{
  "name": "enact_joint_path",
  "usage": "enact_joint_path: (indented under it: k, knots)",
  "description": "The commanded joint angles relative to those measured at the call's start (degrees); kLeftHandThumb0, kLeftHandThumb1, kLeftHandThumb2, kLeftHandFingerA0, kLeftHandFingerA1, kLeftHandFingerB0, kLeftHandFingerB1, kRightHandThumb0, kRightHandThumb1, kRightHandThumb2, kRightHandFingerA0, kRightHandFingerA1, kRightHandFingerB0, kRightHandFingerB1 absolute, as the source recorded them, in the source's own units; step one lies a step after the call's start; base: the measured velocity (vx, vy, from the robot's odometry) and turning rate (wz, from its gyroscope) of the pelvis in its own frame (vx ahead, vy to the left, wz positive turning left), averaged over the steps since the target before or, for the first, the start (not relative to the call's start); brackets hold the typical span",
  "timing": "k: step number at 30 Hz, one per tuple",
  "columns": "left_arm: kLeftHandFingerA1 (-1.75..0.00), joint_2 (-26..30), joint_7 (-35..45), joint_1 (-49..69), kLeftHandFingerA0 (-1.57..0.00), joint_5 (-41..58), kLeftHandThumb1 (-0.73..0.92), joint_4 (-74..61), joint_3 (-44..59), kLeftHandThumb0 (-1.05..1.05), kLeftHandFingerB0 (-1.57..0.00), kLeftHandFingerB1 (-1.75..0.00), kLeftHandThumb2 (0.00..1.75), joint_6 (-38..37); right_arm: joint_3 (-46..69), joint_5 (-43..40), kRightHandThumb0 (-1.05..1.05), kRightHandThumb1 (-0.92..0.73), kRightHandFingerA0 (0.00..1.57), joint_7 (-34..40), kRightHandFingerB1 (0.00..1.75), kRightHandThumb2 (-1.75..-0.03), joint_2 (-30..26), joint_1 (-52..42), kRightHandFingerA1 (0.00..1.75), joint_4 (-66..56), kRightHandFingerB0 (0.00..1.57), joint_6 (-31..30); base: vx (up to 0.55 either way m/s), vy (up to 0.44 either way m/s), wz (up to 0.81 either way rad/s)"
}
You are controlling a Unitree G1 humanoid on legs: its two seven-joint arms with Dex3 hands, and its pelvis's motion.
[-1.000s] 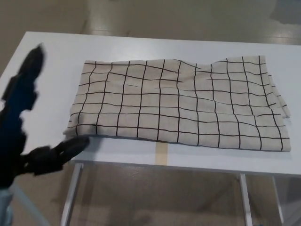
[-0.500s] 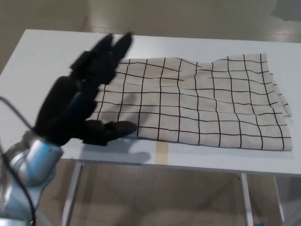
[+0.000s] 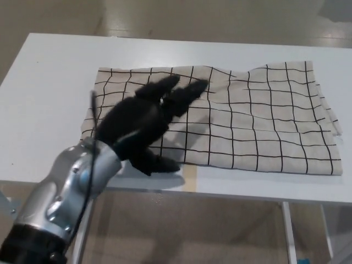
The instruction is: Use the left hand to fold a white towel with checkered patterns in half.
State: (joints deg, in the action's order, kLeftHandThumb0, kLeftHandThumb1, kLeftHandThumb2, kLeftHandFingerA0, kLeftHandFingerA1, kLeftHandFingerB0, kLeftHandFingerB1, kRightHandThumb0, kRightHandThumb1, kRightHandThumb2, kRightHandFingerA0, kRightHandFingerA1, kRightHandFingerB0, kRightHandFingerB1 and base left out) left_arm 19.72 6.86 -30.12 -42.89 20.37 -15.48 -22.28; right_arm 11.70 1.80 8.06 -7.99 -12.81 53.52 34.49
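- So the towel [image 3: 220,118] lies flat across the white table [image 3: 49,82], stretching from about 9 o'clock to 3 o'clock.
- Left hand [image 3: 144,118] hovers over the towel's 8 o'clock part, fingers [image 3: 187,92] spread toward 1 o'clock, thumb out at 5 o'clock, holding nothing.
- Right hand doesn't show.

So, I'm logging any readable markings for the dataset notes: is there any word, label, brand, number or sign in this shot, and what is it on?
None can be read.
The towel shows only a black grid of lines, no tag or print.
The white table is bare of writing; a plain tan strip at its front edge carries no text.
The left hand and its silver forearm show no legible marking.
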Motion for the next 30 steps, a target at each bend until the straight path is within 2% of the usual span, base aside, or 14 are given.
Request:
enact_joint_path:
  k: [1, 2, 3, 4, 7, 8, 15, 16, 17, 18, 30]
  knots:
    - [0.0, 1.73, -2.18, -6.12, 0.0, -18.09, 0.45, 10.61, -11.39, -0.47, 0.0, -0.04, 0.54, 14.08, -1.09, 2.36, -0.42, -0.62, 0.45, 3.13, 0.39, -0.58, 0.02, -2.54, 0.6, -1.17, 0.37, 3.39, 0.0, 0.0, 0.0]
    - [0.0, 1.19, -2.42, -6.88, 0.0, -17.73, 0.44, 11.84, -12.04, -0.45, 0.0, -0.05, 0.54, 15.06, -1.14, 2.38, -0.47, -0.5, 0.43, 3.34, 0.5, -0.85, 0.0, -2.51, 0.65, -0.96, 0.29, 3.42, 0.0, 0.0, 0.0]
    - [0.0, 1.19, -2.62, -7.0, 0.0, -17.55, 0.44, 12.06, -12.39, -0.45, 0.0, -0.05, 0.54, 15.36, -1.18, 2.39, -0.47, -0.5, 0.43, 3.4, 0.5, -0.85, -0.03, -2.59, 0.65, -0.98, 0.29, 3.45, 0.0, 0.0, 0.0]
    - [0.0, 1.2, -3.25, -7.24, 0.0, -17.48, 0.44, 12.8, -12.89, -0.44, 0.0, -0.06, 0.54, 15.59, -1.19, 2.27, -0.41, -0.62, 0.45, 3.34, 0.39, -0.58, 0.04, -2.7, 0.6, -1.06, 0.37, 3.46, 0.0, 0.0, 0.0]
    - [0.0, 1.55, -4.68, -8.5, 0.0, -17.24, 0.44, 15.49, -14.03, -0.44, 0.0, -0.06, 0.54, 15.91, -1.01, 1.53, -0.4, -0.63, 0.45, 2.78, 0.39, -0.58, 0.31, -2.64, 0.61, -1.16, 0.37, 3.62, 0.0, 0.0, 0.0]
    - [0.0, 2.14, -5.25, -9.11, 0.0, -17.14, 0.44, 16.64, -14.56, -0.44, 0.0, -0.06, 0.54, 15.9, -1.02, 1.41, -0.46, -0.5, 0.43, 2.65, 0.51, -0.85, 0.26, -2.51, 0.65, -1.18, 0.3, 3.62, 0.0, 0.0, 0.0]
    - [0.0, 3.98, -8.19, -10.94, 0.0, -15.56, 0.45, 20.75, -15.7, -0.49, 0.0, -0.07, 0.54, 16.36, -1.17, 1.46, -0.47, -0.5, 0.42, 2.42, 0.51, -0.84, -0.27, -2.2, 0.65, -1.19, 0.3, 3.71, 0.0, 0.0, 0.0]
    - [0.0, 4.36, -8.69, -11.34, 0.0, -15.45, 0.36, 21.68, -15.8, -0.56, 0.0, -0.1, 0.68, 16.88, -1.09, 1.18, -0.46, -0.5, 0.43, 2.08, 0.51, -0.85, -0.28, -2.26, 0.66, -1.08, 0.3, 3.89, 0.0, 0.0, 0.0]
    - [0.0, 4.73, -9.32, -11.76, 0.0, -15.43, 0.36, 22.69, -15.99, -0.56, 0.0, -0.1, 0.68, 17.47, -1.0, 0.86, -0.46, -0.5, 0.43, 1.7, 0.51, -0.85, -0.26, -2.35, 0.66, -1.0, 0.3, 4.03, 0.0, 0.0, 0.0]
    - [0.0, 4.85, -9.75, -11.86, 0.0, -15.46, 0.36, 22.98, -16.09, -0.57, 0.0, -0.1, 0.68, 17.65, -0.95, 0.69, -0.41, -0.64, 0.44, 1.55, 0.4, -0.59, -0.17, -2.44, 0.63, -1.01, 0.38, 4.15, 0.0, 0.0, 0.0]
    - [-0.02, 6.17, -14.55, -11.19, 0.0, -14.54, 0.36, 27.7, -16.64, -0.55, 0.0, -0.12, 0.69, 18.3, -0.54, 0.37, -0.41, -0.64, 0.46, 2.02, 0.42, -0.59, 0.23, -3.07, 0.65, -0.49, 0.39, 4.67, 0.0, 0.0, 0.0]
